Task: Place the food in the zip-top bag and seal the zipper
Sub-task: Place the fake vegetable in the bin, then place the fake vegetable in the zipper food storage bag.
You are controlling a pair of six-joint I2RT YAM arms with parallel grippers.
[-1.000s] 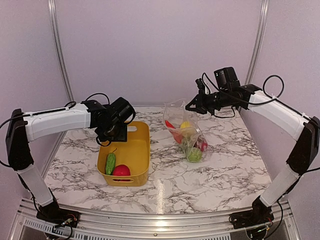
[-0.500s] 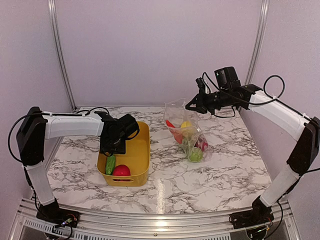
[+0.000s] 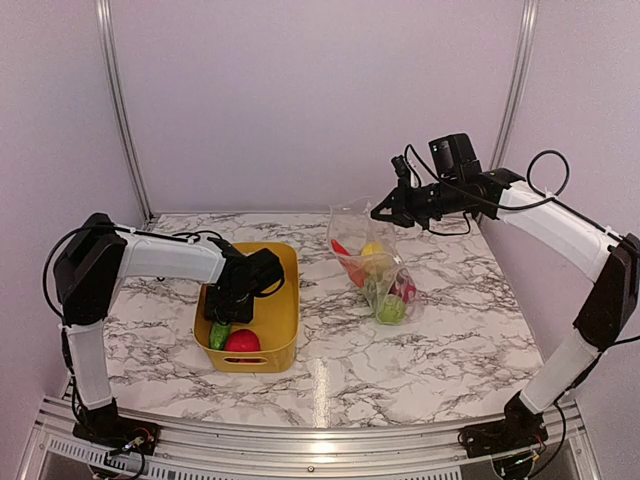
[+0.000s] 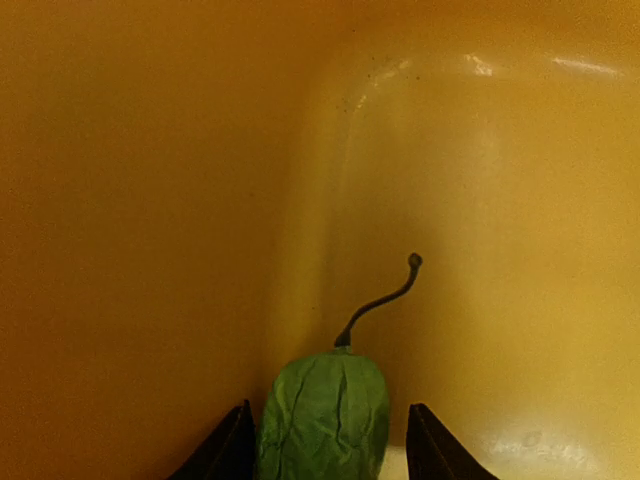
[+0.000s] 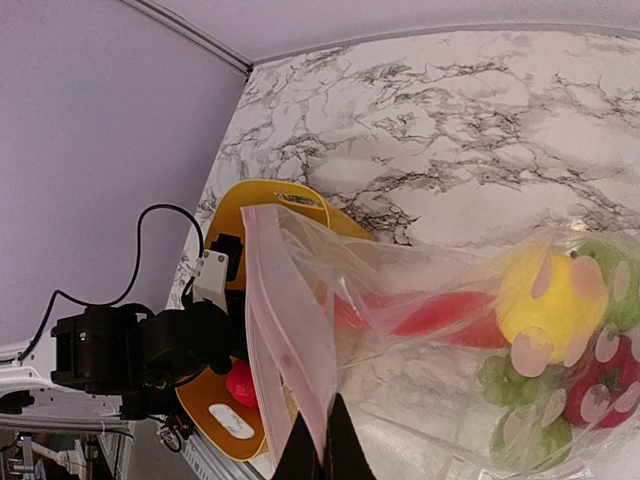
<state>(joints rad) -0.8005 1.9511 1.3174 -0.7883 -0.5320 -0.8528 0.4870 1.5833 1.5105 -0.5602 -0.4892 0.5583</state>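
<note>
Bearing an unreadable label: tub (image 3: 288, 300) around cucumber (image 3: 219, 335).

The left end effector (image 4: 328, 450) has dropped into the yellow tub (image 3: 290, 300), its fingers now flanking the cucumber (image 4: 322, 400).

A: How do the two arms look?
B: Much alike. The left arm (image 3: 165, 258) and the right arm (image 3: 555, 225) have smooth white shells on the long links and chunky black housings at the joints.
A: Cables?
B: Thin black cables (image 3: 549, 152) loop loosely behind the jaws, and finer wires show at the black bases (image 3: 105, 425).
A: Anything mounted near the jaws?
B: A boxy black camera (image 3: 455, 155) just behind the right jaws, and a small white block (image 5: 212, 275) behind the left ones. The fingers (image 4: 225, 455) are matte black and taper to narrow tips.
</note>
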